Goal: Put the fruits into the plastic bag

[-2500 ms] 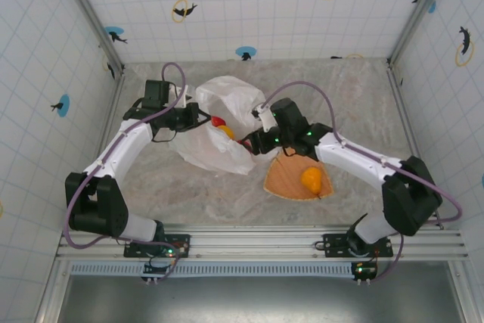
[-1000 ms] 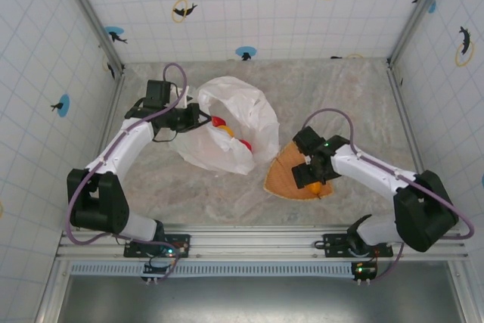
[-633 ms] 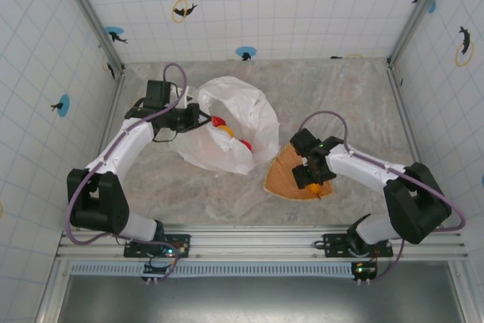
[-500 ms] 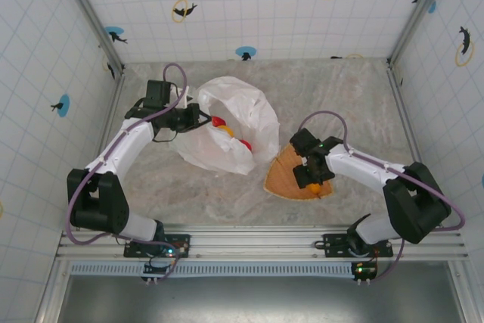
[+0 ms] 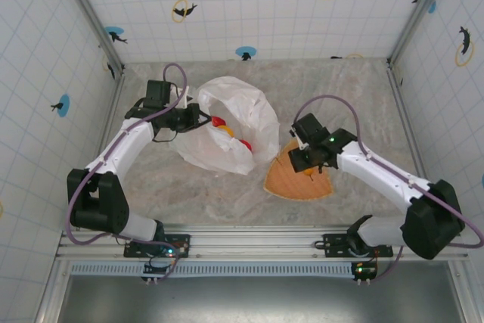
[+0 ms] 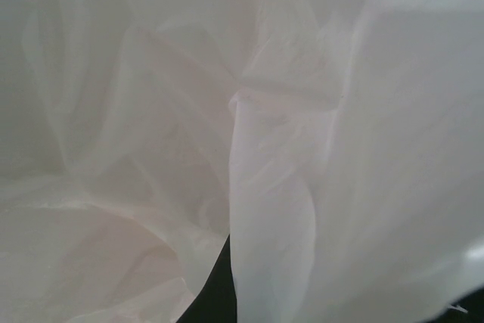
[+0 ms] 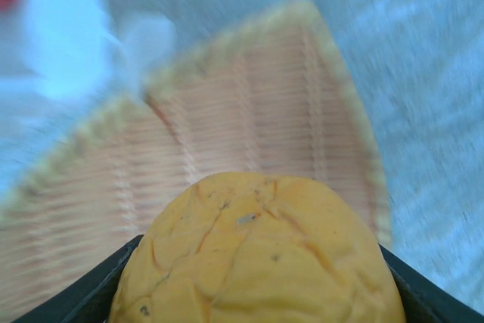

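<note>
One plastic bag (image 5: 234,104): thin white crinkled film, left of centre in the overhead view, lying on the marbled surface (image 5: 355,104) with its mouth gaping up toward the camera; the mouth stands open because the left jaws, fully closed, pinch the rim at the bag's left edge and hold it lifted, and the left wrist view sits close against folds of that same film. Three fruits (image 5: 227,132) lodged inside: a red, a yellow and a second red piece, seen through the mouth and resting low in the bag; any others are hidden by the film. One orange fruit (image 7: 257,255): rounded, rough-skinned, seated between the right jaws, which are part-closed around it with dark fingers (image 7: 83,293) against either flank; judged a real hold, not a loose cradle, though the fingertips fall outside the frame. One orange tray (image 5: 291,183): flat woven fan shape, lower centre-right of the overhead view, just beside the bag's lower right corner; it lies beneath the held fruit and is blurred in the right wrist view, so the fruit is judged clear of it, raised for carrying. Step in hand, as judged: carrying this fruit from the tray to the bag mouth, up and to the left in the frame. Reason for the arrangement, as judged: one arm serves as bag-holder and the other as carrier, so the limp film does not fall over the opening when the fruit is let go
</note>
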You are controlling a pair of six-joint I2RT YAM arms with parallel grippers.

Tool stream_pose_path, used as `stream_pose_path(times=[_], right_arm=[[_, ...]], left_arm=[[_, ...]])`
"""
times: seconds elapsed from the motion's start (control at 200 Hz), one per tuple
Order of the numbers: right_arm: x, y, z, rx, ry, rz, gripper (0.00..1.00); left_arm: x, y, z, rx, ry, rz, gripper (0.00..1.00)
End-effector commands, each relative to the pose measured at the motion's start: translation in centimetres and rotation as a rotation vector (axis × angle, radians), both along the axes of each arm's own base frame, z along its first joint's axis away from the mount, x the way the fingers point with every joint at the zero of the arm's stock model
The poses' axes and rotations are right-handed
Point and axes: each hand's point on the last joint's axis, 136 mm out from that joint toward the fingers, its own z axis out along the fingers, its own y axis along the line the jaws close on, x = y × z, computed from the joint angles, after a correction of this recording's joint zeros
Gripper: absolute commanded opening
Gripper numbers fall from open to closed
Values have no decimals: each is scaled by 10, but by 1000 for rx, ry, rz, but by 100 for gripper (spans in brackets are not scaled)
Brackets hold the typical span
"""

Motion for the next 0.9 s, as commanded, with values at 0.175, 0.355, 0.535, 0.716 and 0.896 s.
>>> stream_pose_path(times=[0.175, 0.355, 0.535, 0.716, 0.896], right_arm=[[28, 89, 68, 305, -240, 219, 54], [40, 115, 57, 325, -258, 281, 53], [44, 139, 43, 352, -248, 332, 53], [53, 159, 34, 405, -249, 335, 52], [64, 182, 26, 451, -261, 317, 52]], left_arm=[[-1, 0, 2, -4, -18, -11, 0], [-3, -2, 1, -14, -9, -11, 0], [-5, -2, 2, -17, -10, -10, 0], [-6, -2, 0, -19, -4, -12, 0], [-6, -3, 1, -23, -6, -15, 0]])
